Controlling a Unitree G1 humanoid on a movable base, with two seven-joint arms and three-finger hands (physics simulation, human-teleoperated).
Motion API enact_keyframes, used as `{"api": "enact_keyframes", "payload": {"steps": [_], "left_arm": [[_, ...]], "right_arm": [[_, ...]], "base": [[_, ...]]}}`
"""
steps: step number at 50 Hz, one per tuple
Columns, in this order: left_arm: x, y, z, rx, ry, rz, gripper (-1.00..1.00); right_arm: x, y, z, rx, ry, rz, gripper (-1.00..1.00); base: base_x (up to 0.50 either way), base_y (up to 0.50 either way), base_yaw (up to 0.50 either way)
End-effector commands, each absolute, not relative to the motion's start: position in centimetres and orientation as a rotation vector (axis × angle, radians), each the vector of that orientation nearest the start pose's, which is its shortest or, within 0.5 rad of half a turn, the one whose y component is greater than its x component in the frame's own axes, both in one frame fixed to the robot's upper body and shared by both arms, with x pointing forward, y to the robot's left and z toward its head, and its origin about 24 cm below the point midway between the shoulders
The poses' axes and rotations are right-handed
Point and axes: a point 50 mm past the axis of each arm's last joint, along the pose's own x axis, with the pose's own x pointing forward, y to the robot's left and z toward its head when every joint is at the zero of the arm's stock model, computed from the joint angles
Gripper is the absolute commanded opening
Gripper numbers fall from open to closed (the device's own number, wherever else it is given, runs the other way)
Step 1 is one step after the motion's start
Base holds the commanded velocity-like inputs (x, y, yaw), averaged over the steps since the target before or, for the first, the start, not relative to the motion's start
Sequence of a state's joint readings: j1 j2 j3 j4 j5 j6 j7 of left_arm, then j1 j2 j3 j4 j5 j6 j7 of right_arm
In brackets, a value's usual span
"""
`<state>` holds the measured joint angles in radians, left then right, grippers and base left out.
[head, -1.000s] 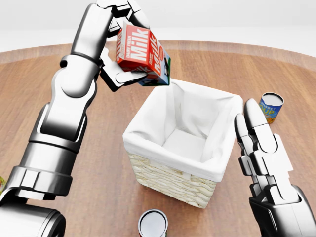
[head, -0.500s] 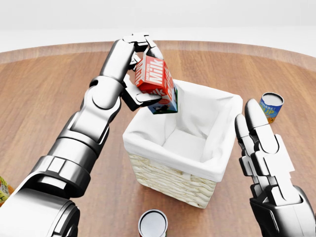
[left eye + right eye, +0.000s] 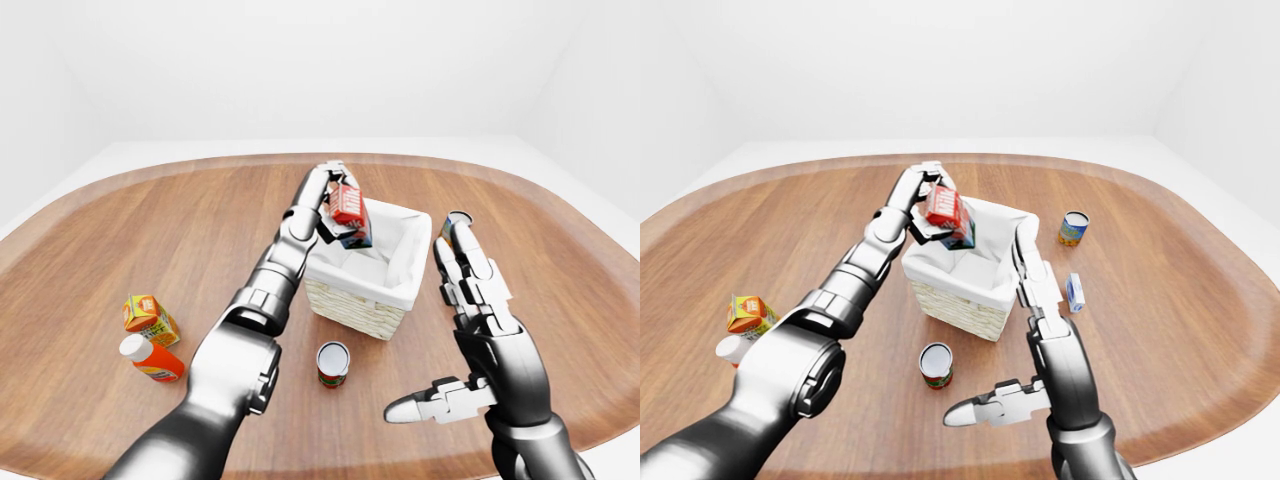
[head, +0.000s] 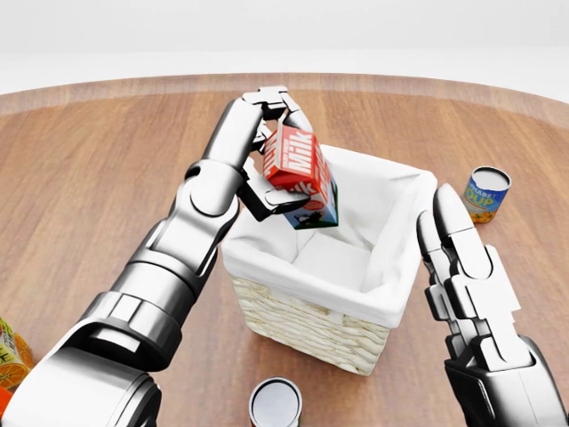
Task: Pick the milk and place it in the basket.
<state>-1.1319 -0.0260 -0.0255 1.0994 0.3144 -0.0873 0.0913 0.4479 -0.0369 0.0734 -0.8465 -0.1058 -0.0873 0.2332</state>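
Note:
The milk is a red and white carton with a blue base. My left hand is shut on it and holds it tilted just above the upper-left rim of the basket. The basket is wicker with a white cloth lining and stands in the middle of the head view. My right hand is open and empty, fingers pointing up, just right of the basket's right wall. Both also show in the left-eye view, the milk over the basket.
A soup can stands right of the basket. A closed can stands below the basket. An orange carton and an orange bottle lie at the left. A small blue and white box lies at the right on the round wooden table.
My left arm has lowered and carried the milk to the right, from above the basket's upper-left corner to over its opening. My right hand shifted slightly down.

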Motion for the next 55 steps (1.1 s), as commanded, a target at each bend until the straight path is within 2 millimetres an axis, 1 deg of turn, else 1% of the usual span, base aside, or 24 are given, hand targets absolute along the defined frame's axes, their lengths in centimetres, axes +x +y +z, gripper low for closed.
{"api": "enact_keyframes", "payload": {"steps": [1,8,10,14,28,40,43,44,45,50,55], "left_arm": [[40.8,4.3,17.0,0.379,-0.163,-0.184,-1.0],[40.8,4.3,16.6,0.38,-0.149,-0.173,-1.0],[40.7,4.2,16.0,0.387,-0.13,-0.17,-1.0],[40.7,4.2,15.4,0.391,-0.109,-0.164,-1.0],[40.7,4.6,15.0,0.409,-0.095,-0.115,-1.0],[40.7,4.4,15.0,0.391,-0.093,-0.119,-1.0],[40.5,4.2,14.6,0.411,-0.087,-0.138,-1.0],[40.5,4.3,14.5,0.419,-0.087,-0.131,-0.57],[40.5,4.3,14.4,0.421,-0.088,-0.12,1.0],[40.3,4.3,14.0,0.435,-0.083,-0.115,1.0],[40.3,4.2,14.1,0.431,-0.089,-0.117,1.0]], "right_arm": [[14.9,-14.4,15.2,-0.201,-0.47,0.183,1.0],[14.9,-14.3,15.0,-0.202,-0.46,0.186,1.0],[14.9,-14.3,14.9,-0.201,-0.458,0.187,1.0],[14.9,-14.3,15.0,-0.2,-0.459,0.187,1.0],[14.9,-14.2,15.0,-0.199,-0.459,0.192,1.0],[14.8,-14.2,14.9,-0.2,-0.454,0.193,1.0],[14.8,-14.2,14.9,-0.199,-0.453,0.194,1.0],[14.8,-14.2,14.9,-0.198,-0.454,0.194,1.0],[14.8,-14.2,14.9,-0.199,-0.454,0.193,1.0],[14.8,-14.2,14.9,-0.198,-0.453,0.195,1.0],[14.9,-14.2,14.9,-0.198,-0.453,0.194,1.0]], "base": [[0.0,0.0,0.0],[0.0,0.0,0.0],[0.0,0.0,0.0],[0.0,0.0,0.0],[0.0,0.0,0.0],[0.0,0.0,0.0],[0.0,0.0,0.0],[0.0,0.0,0.0],[0.0,0.0,0.0],[0.0,0.0,0.0],[0.0,0.0,0.0]]}}
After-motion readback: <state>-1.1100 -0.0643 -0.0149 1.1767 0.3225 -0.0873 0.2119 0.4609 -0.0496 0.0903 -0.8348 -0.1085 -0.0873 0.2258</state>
